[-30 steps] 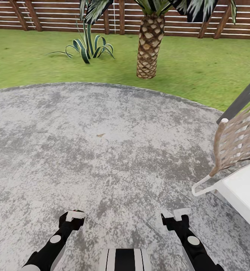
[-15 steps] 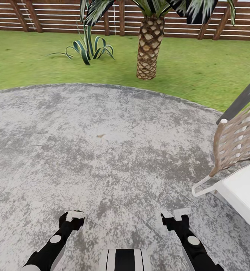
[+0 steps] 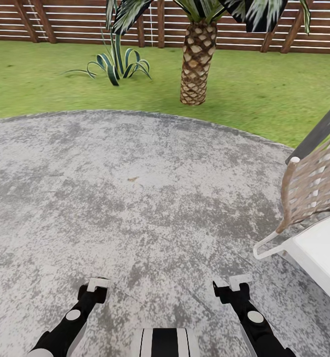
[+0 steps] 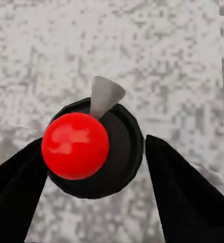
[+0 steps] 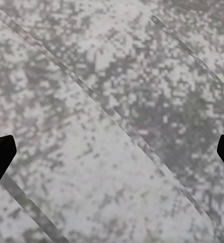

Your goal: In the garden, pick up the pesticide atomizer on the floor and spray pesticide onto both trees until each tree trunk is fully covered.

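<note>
Grey mottled paving (image 3: 150, 198) forms a round patio in the near half of the head view. Beyond it lies the garden (image 3: 264, 94) lawn, closed at the far side by a brown slatted fence (image 3: 70, 22). A scaly palm (image 3: 197, 59) and a striped agave (image 3: 117, 64) stand on the grass. A woven chair (image 3: 313, 188) sits at the right edge. The palm is likely one of the trees to be treated.

**Task item.** The pesticide atomizer (image 4: 75, 146) stands on the paving directly under the left gripper (image 4: 94, 139). Seen from above in the left wrist view, it shows a red ball top, a black round body and a grey nozzle.

**Gripper states.**
- Left gripper (image 3: 98, 285): its dark fingers closely flank the black body on both sides. Whether the pads actually bear on it cannot be told.
- Right gripper (image 3: 232, 285): spread wide and empty over bare paving, as the right wrist view confirms (image 5: 112, 147).

**Change.** Over the last second the camera and the scene have held steady. The left gripper has stayed in place while its fingers closed in.

**Meaning.** Judged from this, the pick-up is at the grasp stage. Lifting, travel to the trees and spraying are all outstanding.
</note>
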